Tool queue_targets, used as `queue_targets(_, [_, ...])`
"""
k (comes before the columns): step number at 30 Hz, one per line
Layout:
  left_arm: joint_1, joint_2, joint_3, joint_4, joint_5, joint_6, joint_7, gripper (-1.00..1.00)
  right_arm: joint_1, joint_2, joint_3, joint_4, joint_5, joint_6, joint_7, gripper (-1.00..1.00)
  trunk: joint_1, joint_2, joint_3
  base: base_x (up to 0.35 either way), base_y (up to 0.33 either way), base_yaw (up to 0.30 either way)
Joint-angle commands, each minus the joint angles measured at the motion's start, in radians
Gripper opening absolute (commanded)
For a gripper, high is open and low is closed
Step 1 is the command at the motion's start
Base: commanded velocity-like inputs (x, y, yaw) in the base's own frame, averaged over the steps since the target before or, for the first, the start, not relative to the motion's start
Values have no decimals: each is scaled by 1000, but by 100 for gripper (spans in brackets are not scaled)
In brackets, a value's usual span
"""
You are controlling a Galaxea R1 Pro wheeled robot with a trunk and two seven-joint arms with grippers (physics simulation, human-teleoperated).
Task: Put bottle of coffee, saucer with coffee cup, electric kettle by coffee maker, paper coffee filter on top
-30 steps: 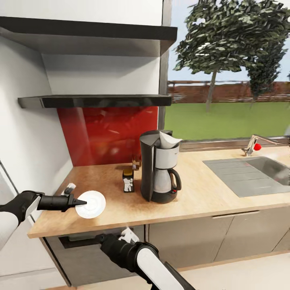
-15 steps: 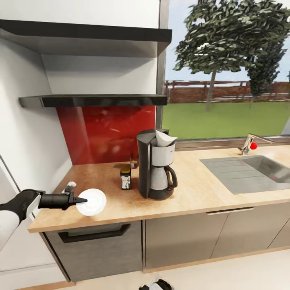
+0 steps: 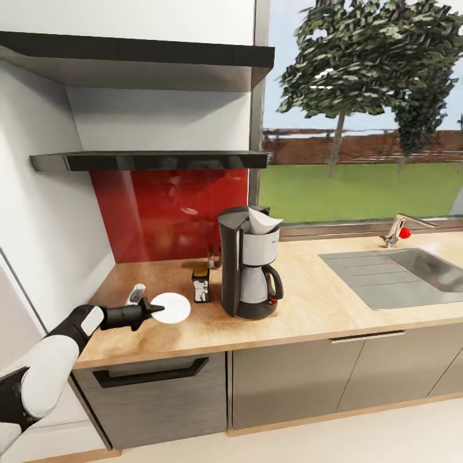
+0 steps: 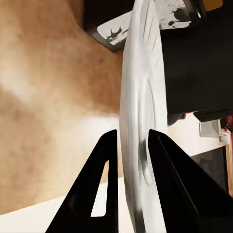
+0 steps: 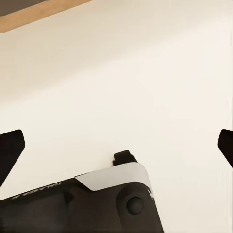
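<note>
The left pincer [image 3: 149, 311] has carried the saucer [image 3: 170, 307] rightward along the surface [image 3: 321, 308], nearer the bottle of coffee [image 3: 200, 284] and coffee maker [image 3: 247, 263]; placement looks close. Up close, its fingers [image 4: 104, 165] clamp the saucer's rim. The right pincer [image 5: 116, 145] is spread wide, empty, over pale floor.

Light matt wood-grain kitchen countertop [image 3: 334, 315], glossy red backsplash [image 3: 170, 212], smooth, perhaps ceramic, white saucer [image 3: 171, 307].
</note>
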Motion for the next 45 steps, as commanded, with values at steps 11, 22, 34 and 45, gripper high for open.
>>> queue_targets(11, [7, -2, 6, 10, 7, -13, 13, -100, 1, -7, 6, 31, -16, -2, 67, 100, 1, -2, -2, 0, -35, 0])
queue_targets(22, [39, -39, 3, 16, 4, -98, 16, -100, 3, -10, 6, 46, -13, 0, 132, 100, 1, -2, -2, 0, -184, 0])
queue_targets(34, [55, -39, 3, 16, 4, -99, 16, -100, 4, -10, 6, 47, -13, 1, 131, 100, 1, -2, -2, 28, -62, 0])
queue_targets(45, [99, -38, 4, 14, 7, -107, 76, -100, 4, -9, 6, 47, -12, 1, 131, 100, 1, -2, -2, 154, 0, 0])
